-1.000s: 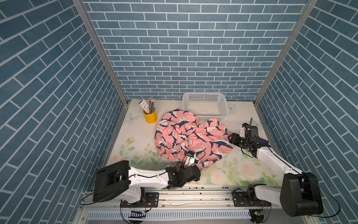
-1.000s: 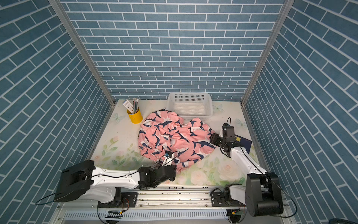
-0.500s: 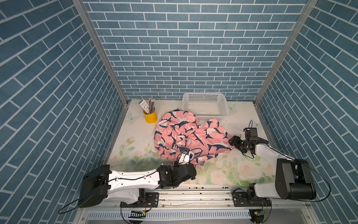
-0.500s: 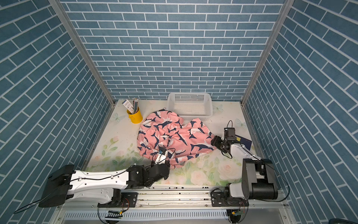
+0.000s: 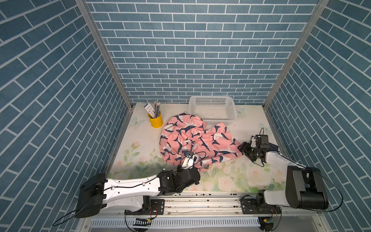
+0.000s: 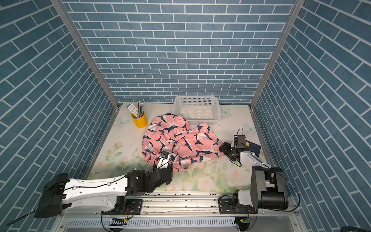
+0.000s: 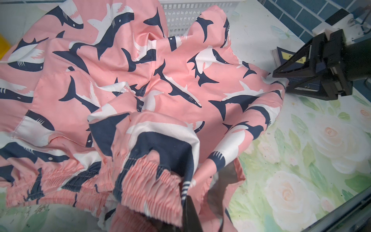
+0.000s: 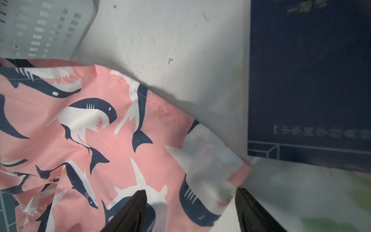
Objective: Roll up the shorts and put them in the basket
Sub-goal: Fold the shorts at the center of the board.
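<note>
The shorts (image 5: 192, 138) (image 6: 176, 140), pink with navy-and-white sharks, lie crumpled mid-table in both top views. My left gripper (image 5: 193, 165) (image 6: 167, 163) is at their near edge, shut on the gathered waistband (image 7: 152, 180). The band bunches over one dark finger (image 7: 190, 213) and hides the other. My right gripper (image 5: 243, 149) (image 6: 224, 149) sits at the right leg's hem, open. In the right wrist view its gripper (image 8: 190, 191) straddles the hem corner (image 8: 236, 172) without pinching it. The left wrist view shows that gripper (image 7: 281, 83) spread beside the cloth.
A white mesh basket (image 5: 211, 109) (image 6: 196, 109) stands at the back, touching the shorts' far edge. A yellow cup of pencils (image 5: 155, 120) (image 6: 140, 120) is back left. A dark blue book (image 6: 254, 148) (image 8: 309, 80) lies under the right arm by the right wall.
My right jaws have spread wider at the hem, and that arm has folded lower. The left arm has risen, keeping its hold on the waistband. The shorts have shifted slightly.
</note>
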Tool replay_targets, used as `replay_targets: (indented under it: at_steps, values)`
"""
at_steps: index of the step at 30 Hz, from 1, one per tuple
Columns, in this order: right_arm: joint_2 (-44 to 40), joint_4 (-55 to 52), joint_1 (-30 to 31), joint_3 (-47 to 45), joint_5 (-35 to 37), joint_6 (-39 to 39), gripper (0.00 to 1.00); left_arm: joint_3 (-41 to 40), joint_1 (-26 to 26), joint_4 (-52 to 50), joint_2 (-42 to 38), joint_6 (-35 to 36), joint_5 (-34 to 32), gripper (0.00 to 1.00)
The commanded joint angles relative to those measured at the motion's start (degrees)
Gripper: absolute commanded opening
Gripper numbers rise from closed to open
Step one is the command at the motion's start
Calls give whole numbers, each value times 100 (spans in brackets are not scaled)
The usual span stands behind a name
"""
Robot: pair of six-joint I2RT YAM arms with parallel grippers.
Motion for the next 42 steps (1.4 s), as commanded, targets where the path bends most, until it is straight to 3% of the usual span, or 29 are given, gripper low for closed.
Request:
replay_targets:
  at_steps: [1,6,11,15,21,31,36,39,42]
  values:
    - [-65,-168,-32,-223,-38,236,73,119,76,-197,63,216,-45,0]
    - [63,273,-21,-293,-204,430,57,247,124,-179,93,415,1,0]
    - [77,545,-27,431,-508,548,0,725,641,-321,-262,958,271,0]
    - [-99,439,-28,1607,-663,589,0,1680,1645,-721,-560,1686,795,0]
    - [-454,69,-27,3475,-645,642,0,4282,2962,-1900,117,2667,1613,0]
    - [-1046,-444,-43,6251,-377,248,0,8048,4019,-3173,1233,3248,2420,0]
    - [-841,-1074,-49,7897,131,-83,0,8816,4320,-3651,1316,3339,3012,0]
    - [-640,-1112,-53,8541,172,-144,0,8574,4414,-3572,1174,3293,3024,0]
    - [-366,-1076,-55,8492,132,-23,0,8013,4715,-3464,1234,3176,3279,0]
